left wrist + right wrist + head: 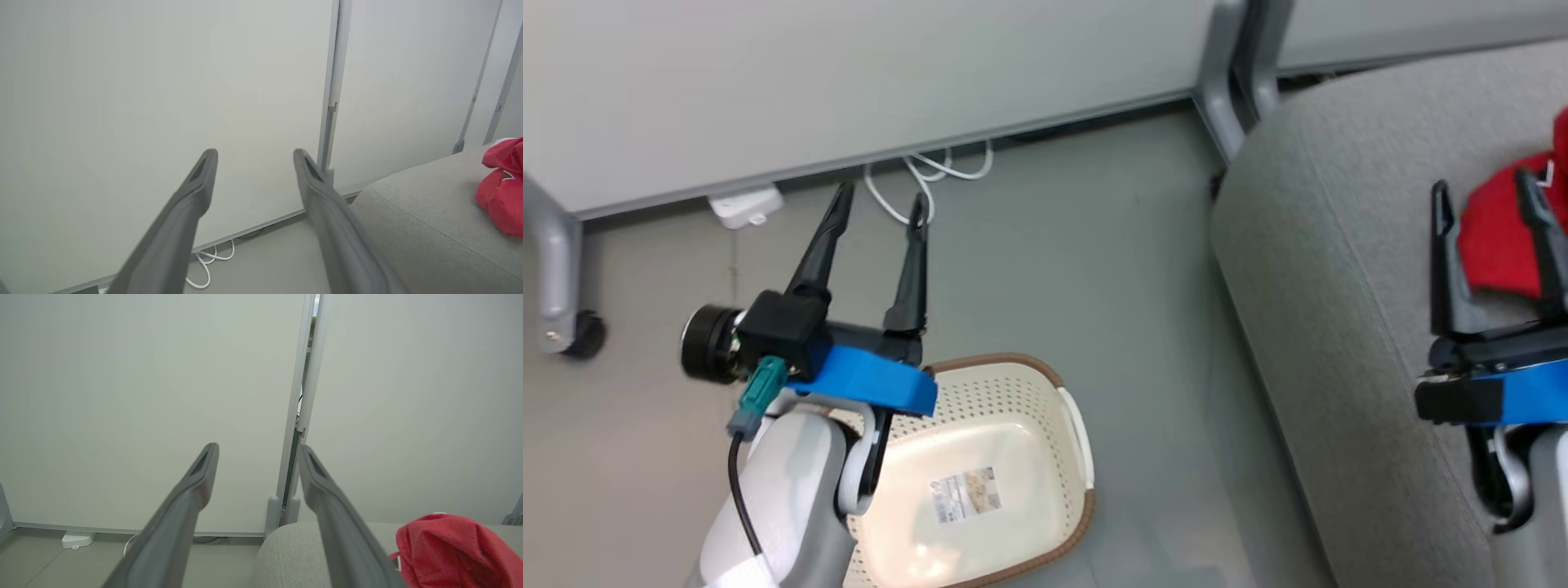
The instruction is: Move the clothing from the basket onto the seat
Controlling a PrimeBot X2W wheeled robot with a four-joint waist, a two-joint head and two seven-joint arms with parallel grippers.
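Note:
The cream basket (1013, 425) with its brown rim stands on the floor at lower centre, and only a barcode sticker (965, 493) shows on its bottom. Red clothing (1499, 237) (503, 192) (453, 551) lies bunched on the grey seat (1339, 286) (425, 220) (286, 555) at the right. My left gripper (880, 204) (255, 157) is open, held above the floor behind the basket, with nothing between its fingers. My right gripper (1485, 192) (257, 451) is open above the seat, its right finger overlapping the red pile in the head view, holding nothing.
Pale partition panels (849, 73) stand along the back with a metal post (1225, 73) between them. A white cable (931, 175) and a white power strip (745, 206) lie on the floor by the wall. A caster wheel (584, 335) sits at the far left.

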